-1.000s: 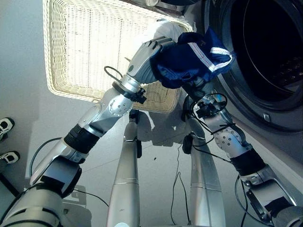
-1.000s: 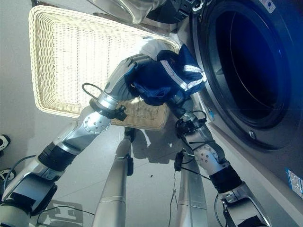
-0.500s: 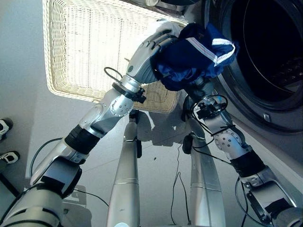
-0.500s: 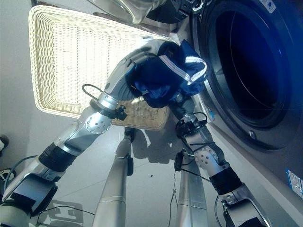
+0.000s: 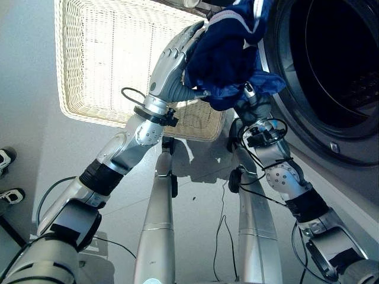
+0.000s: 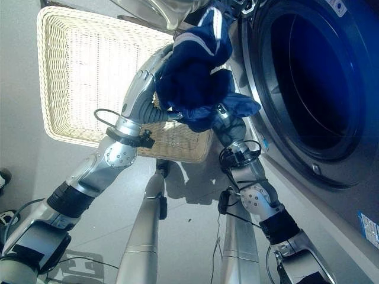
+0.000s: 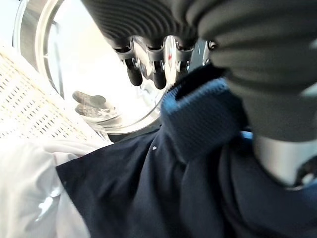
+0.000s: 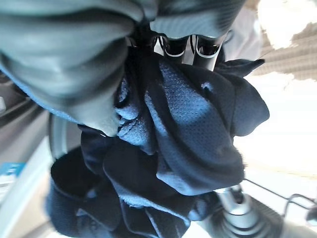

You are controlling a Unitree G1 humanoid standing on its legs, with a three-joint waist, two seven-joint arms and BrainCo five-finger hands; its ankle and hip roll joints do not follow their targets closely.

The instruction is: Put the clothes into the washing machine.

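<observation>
Both arms raised, a bundle of dark blue clothing [image 5: 222, 59] with white trim carried between the two hands, up in the air just left of the washing machine's round opening [image 5: 331, 71]. Bundle sits at the rim of the drum door ring, not inside the dark drum. Left hand [image 5: 172, 65] presses against the bundle's left side; in its wrist view its fingers [image 7: 146, 69] reach over the top edge of the cloth, only lightly bent, thumb lying on the fabric. Right hand [image 8: 89, 84] comes up from beneath and right of the bundle; its wrist view has blue mesh cloth bunched thick between thumb and fingers, so it grips the clothing. A loose blue flap hangs out to the right toward the door ring. Pale wicker basket [image 5: 89, 100] on the floor to the left, behind the left arm, a white garment [image 7: 29, 188] lying by its right rim near the bundle. Transparent washer door [image 7: 99, 74] swung open at the far side.
</observation>
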